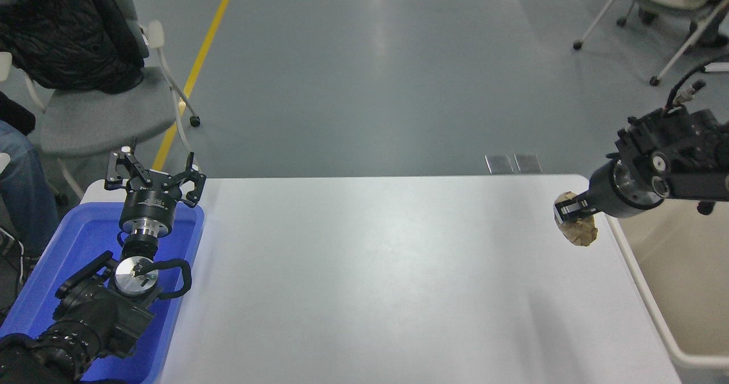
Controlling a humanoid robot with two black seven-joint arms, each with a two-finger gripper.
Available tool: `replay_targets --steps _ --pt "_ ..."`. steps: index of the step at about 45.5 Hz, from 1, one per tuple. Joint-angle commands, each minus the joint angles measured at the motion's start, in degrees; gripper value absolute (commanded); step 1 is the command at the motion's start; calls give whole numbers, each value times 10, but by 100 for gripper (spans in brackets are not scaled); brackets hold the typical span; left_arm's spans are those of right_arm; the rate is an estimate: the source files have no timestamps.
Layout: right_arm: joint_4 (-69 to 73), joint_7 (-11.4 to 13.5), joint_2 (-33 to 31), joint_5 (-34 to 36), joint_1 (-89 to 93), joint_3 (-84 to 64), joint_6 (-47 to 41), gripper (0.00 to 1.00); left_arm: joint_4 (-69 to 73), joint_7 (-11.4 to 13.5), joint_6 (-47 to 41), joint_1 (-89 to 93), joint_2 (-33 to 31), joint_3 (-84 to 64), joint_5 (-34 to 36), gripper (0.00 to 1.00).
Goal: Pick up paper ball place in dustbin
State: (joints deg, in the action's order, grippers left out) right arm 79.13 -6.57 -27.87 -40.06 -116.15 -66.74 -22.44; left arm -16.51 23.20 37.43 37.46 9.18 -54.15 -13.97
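The tan-brown paper ball [579, 230] is held in my right gripper [569, 213], which is shut on it and holds it above the table's right edge. The gripper points left, with the arm coming in from the right edge. The cream-beige dustbin [638, 281] stands just to the right of the table, its white rim running down along the table's side. The ball is left of the bin's rim, not over the bin's opening. My left gripper [154, 176] is parked at the lower left, open and empty, above the blue tray.
A bright blue tray [74, 247] sits at the table's left end under the left arm. The white table [370, 281] spans the middle. Chairs stand on the grey floor at the far left, one with a dark jacket, and far right. A person's leg shows at the left edge.
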Motion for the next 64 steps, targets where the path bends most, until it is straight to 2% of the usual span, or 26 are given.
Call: replay_targets --steps 1,14,23,38,51,59,64 --pt "32 1 -17 -1 -123 -16 -99 24 0 0 -1 0 0 0 0 99" --pt "28 1 -29 -5 -205 -22 -190 24 0 0 0 0 0 0 0 99" --pt "-29 6 -68 -16 -196 -21 -175 22 0 0 -1 0 0 0 0 99" --pt "-271 5 -140 -11 -32 56 -17 22 0 0 -1 0 0 0 0 99" --pt "-427 3 -216 -5 256 327 153 22 0 0 -1 0 0 1 0 99" --pt "-507 3 -203 31 425 509 230 22 0 0 -1 0 0 0 0 99" --pt "-546 4 -193 80 487 554 263 22 0 0 -1 0 0 0 0 99"
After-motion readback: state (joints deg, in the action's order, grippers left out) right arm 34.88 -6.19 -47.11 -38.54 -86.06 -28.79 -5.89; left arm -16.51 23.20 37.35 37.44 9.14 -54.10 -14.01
